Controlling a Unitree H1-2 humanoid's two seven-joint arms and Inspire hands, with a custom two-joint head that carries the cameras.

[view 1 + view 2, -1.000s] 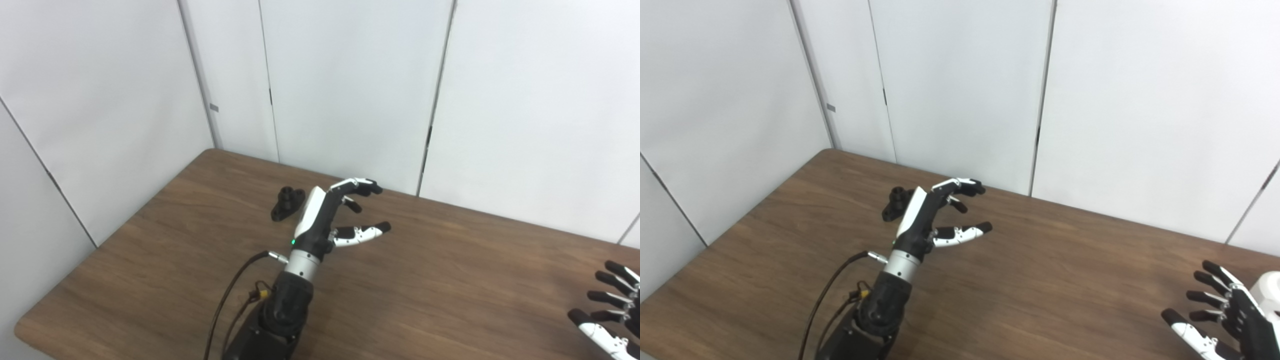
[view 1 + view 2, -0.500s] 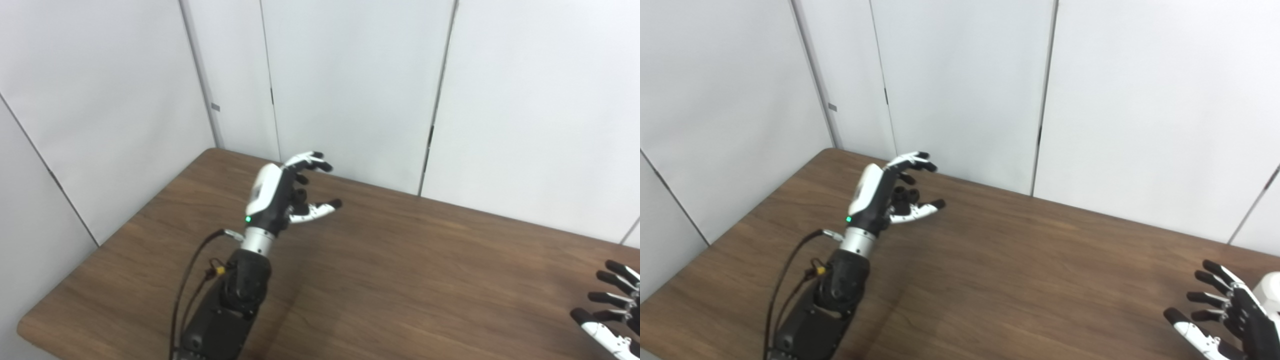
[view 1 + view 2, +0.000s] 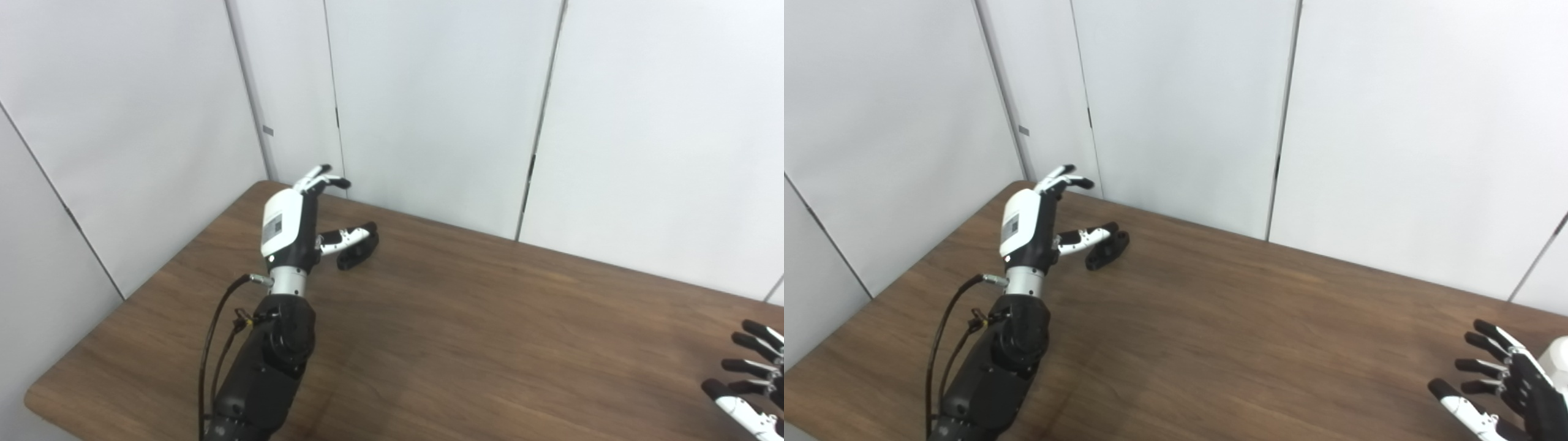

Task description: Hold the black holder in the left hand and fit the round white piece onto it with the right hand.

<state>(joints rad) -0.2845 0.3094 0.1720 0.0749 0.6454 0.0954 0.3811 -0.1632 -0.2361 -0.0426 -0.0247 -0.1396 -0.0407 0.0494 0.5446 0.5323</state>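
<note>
A dark brown wooden table (image 3: 490, 318) stands in a corner of plain white wall panels (image 3: 429, 104). The robot's left arm reaches up from the bottom edge on the left side, a black forearm with a thin black cable (image 3: 214, 331) looping beside it, ending in a silver wrist and a white-backed left hand (image 3: 294, 220) near the table's far left corner.

That hand has its fingers spread apart and holds nothing. The long fingers (image 3: 321, 179) point away toward the wall, raised above the tabletop, while the thumb (image 3: 346, 236) sticks out to the side, white with a black tip.

The black holder (image 3: 358, 251) lies on the table just beside the thumb — a small, dark, lumpy part, lying flat on the wood. The thumb tip looks to be touching its upper edge or hovering right at it; from here I cannot tell which. The fingers are not wrapped around it.

Far across the table, at the bottom right corner of the view, the right hand (image 3: 1500, 386) shows only in part. Its black fingers are fanned apart, the white thumb below them, and it holds nothing that I can see. It is well apart from the left hand and the holder.

The round white piece is only partly visible on the table — a rounded white shape at the right edge behind the right hand.
</note>
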